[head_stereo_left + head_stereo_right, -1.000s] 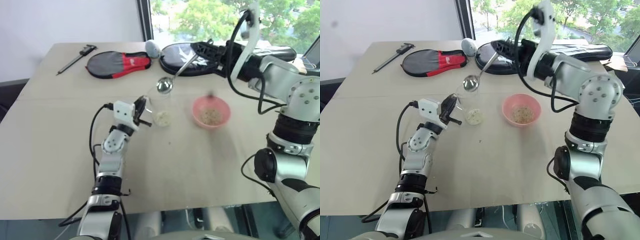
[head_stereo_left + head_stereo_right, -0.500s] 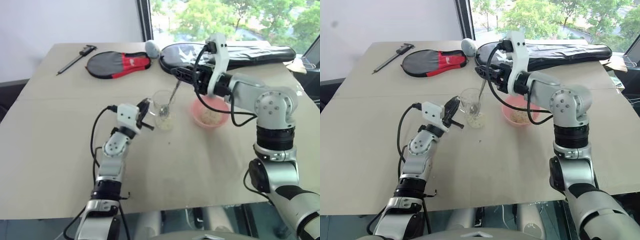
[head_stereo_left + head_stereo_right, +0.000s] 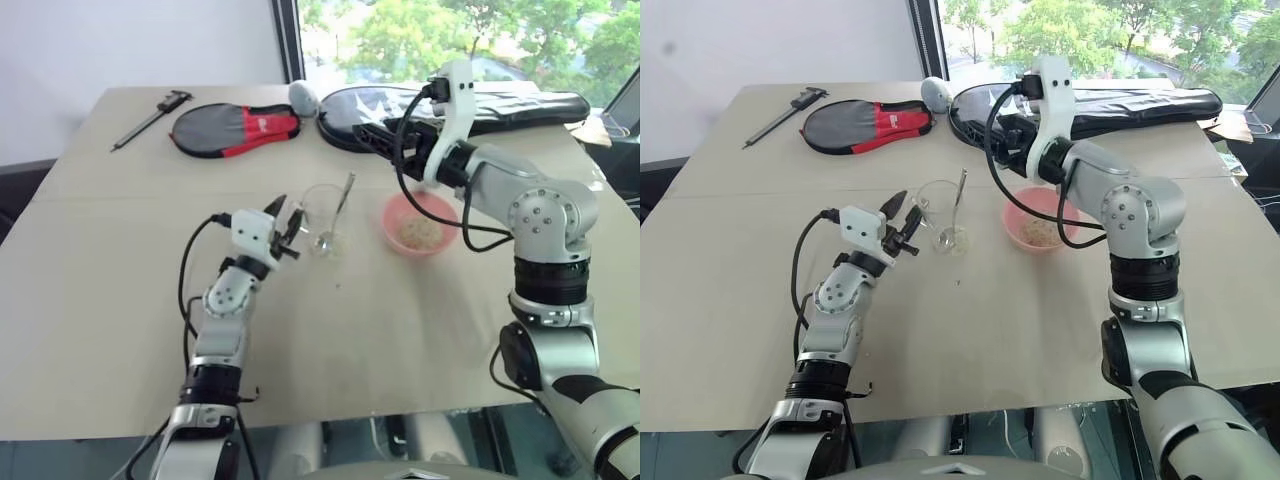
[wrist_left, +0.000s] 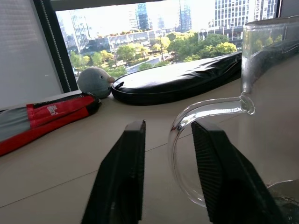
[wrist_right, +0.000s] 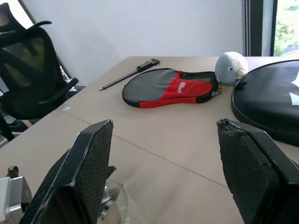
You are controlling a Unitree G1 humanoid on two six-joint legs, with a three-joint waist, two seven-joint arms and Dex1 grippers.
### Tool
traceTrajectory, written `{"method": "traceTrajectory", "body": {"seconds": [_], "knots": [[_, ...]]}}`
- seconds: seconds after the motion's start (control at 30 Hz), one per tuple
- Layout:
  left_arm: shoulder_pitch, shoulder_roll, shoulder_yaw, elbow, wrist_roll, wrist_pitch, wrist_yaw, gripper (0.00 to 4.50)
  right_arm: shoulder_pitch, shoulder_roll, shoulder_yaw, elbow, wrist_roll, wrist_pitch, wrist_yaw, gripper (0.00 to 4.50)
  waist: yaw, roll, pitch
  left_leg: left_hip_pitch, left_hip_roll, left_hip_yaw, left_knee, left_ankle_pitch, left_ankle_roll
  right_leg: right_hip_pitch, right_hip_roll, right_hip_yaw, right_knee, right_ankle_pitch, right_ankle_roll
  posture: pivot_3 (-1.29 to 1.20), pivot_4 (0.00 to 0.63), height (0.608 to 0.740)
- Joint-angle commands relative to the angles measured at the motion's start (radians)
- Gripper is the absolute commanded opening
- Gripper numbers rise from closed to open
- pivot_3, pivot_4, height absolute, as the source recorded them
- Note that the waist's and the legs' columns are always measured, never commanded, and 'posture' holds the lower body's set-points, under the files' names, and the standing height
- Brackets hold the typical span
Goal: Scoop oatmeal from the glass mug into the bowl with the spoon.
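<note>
The glass mug (image 3: 322, 216) stands upright mid-table with the spoon (image 3: 343, 198) resting inside it, handle leaning on the rim toward the bowl. My left gripper (image 3: 286, 212) is open right beside the mug. In the left wrist view the mug's handle (image 4: 187, 135) sits loosely between the fingers (image 4: 122, 182). The pink bowl (image 3: 391, 214), to the right of the mug, holds a heap of oatmeal (image 3: 420, 232). My right gripper (image 3: 378, 132) hovers above and behind the mug and bowl, open and empty, its fingers (image 5: 79, 177) wide apart. Any oatmeal inside the mug is hard to make out.
At the table's back lie a red and grey paddle case (image 3: 235, 128), a long black racket cover (image 3: 520, 105), a small grey plush toy (image 3: 303, 95) and a dark caliper (image 3: 150, 115). A black office chair (image 5: 28, 70) stands beyond the table's left side.
My right gripper brought the spoon down into the mug, let it go and drew back up. My left gripper opened off the mug's handle.
</note>
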Motion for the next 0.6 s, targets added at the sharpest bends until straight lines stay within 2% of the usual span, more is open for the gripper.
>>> {"method": "traceTrajectory", "body": {"seconds": [0.03,0.3,0.5,0.53,0.6], "knots": [[0.052,0.011,0.01,-0.099,-0.017,0.012,0.0,2.94,0.009,-0.01,-0.021,-0.05,-0.001,-0.043,0.031,3.58,0.0,0.0,0.0,0.0,0.0,0.0,0.0,0.0,0.0,0.0,0.0,0.0,0.0,0.0,0.0,0.0,0.15,0.74],[0.234,0.078,0.045,-0.316,-0.05,0.115,-0.014,2.94,0.156,-0.104,-0.036,-0.153,-0.017,-0.108,0.119,3.58,0.001,0.0,0.0,-0.001,0.0,0.0,0.0,0.0,0.0,0.0,-0.001,0.0,-0.002,0.0,0.0,0.0,0.15,0.74],[0.412,0.113,0.067,-0.537,-0.112,0.221,-0.035,2.94,0.404,-0.222,-0.107,-0.279,-0.007,-0.24,0.271,3.58,0.003,0.0,0.0,0.0,0.0,-0.001,0.0,0.0,0.0,0.003,-0.001,-0.001,-0.003,0.0,0.0,0.0,0.15,0.74],[0.45,0.122,0.071,-0.584,-0.126,0.239,-0.041,3.36,0.48,-0.25,-0.122,-0.317,0.013,-0.246,0.315,3.58,0.003,0.0,0.0,0.0,0.0,-0.002,0.0,0.0,0.0,0.003,-0.001,-0.001,-0.004,0.0,0.0,0.0,0.15,0.74],[0.517,0.127,0.088,-0.661,-0.155,0.273,-0.04,3.78,0.63,-0.309,-0.15,-0.383,0.081,-0.215,0.415,3.58,0.004,0.0,0.0,0.001,0.0,-0.002,0.0,0.0,0.0,0.003,-0.001,-0.001,-0.004,0.0,0.0,0.0,0.15,0.74]]}}
